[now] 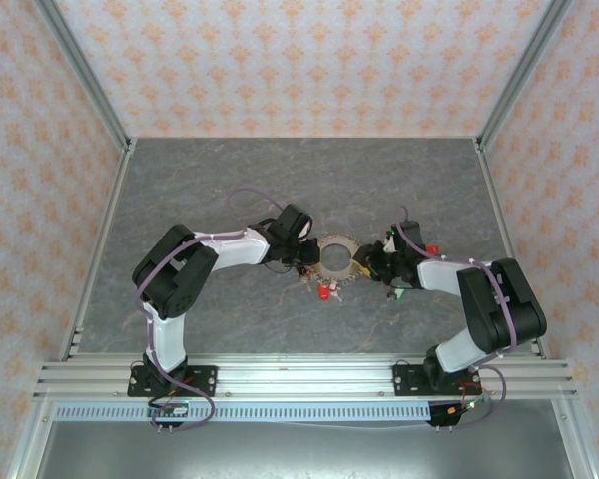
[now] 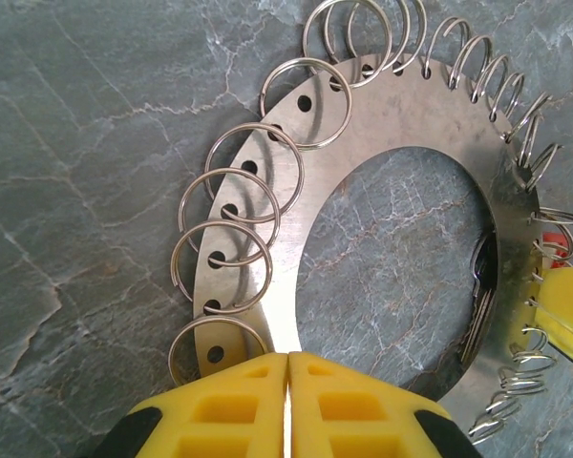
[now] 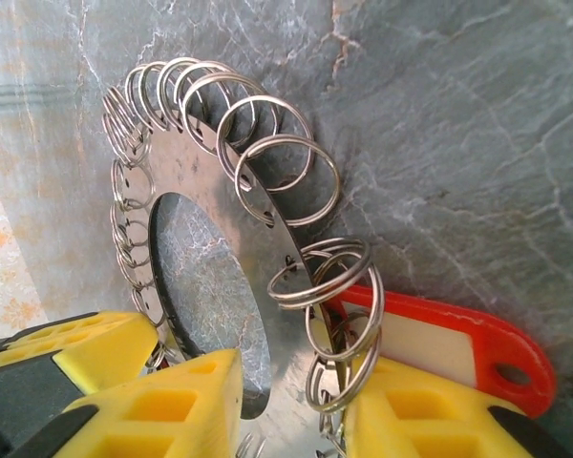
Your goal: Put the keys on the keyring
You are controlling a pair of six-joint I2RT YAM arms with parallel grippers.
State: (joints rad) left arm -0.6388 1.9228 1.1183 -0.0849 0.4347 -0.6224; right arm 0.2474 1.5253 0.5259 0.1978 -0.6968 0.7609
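Worktop: a grey marbled worktop [image 1: 200, 180] is carrying everything.
Arms: the left arm [image 1: 180, 269] and right arm [image 1: 489, 299] are reaching inward from the near edge towards the middle.
Keyring: the keyring [image 2: 420, 114], a flat metal disc with an open centre, is lying mid-worktop between the two end effectors. Small split rings [image 2: 237, 218] are hanging through holes around its rim.
Left end effector: the left end effector [image 2: 286, 367] is sitting at the keyring's left band, its yellow fingers pressed together with nothing showing between them.
Right end effector: the right end effector [image 3: 296, 382] is straddling the keyring's right rim and a few split rings, fingers standing apart. I cannot tell whether it is pinching them.
Keys: the keys [image 1: 325, 291] are lying close around the keyring. One red key [image 3: 449, 334] is resting just beside the right fingers, and a green key [image 1: 401, 292] is lying near them. Whether any is threaded yet I cannot tell.
Risk: the thin disc is likely sliding or tipping if the left fingers are pressing off-centre. The crowded split rings may be snagging a finger or springing aside, and a tiny key could be getting flicked away.
Count: two arms, two end effectors, one keyring; about three red keys and one green key; well over a dozen split rings, too crowded for an exact count.
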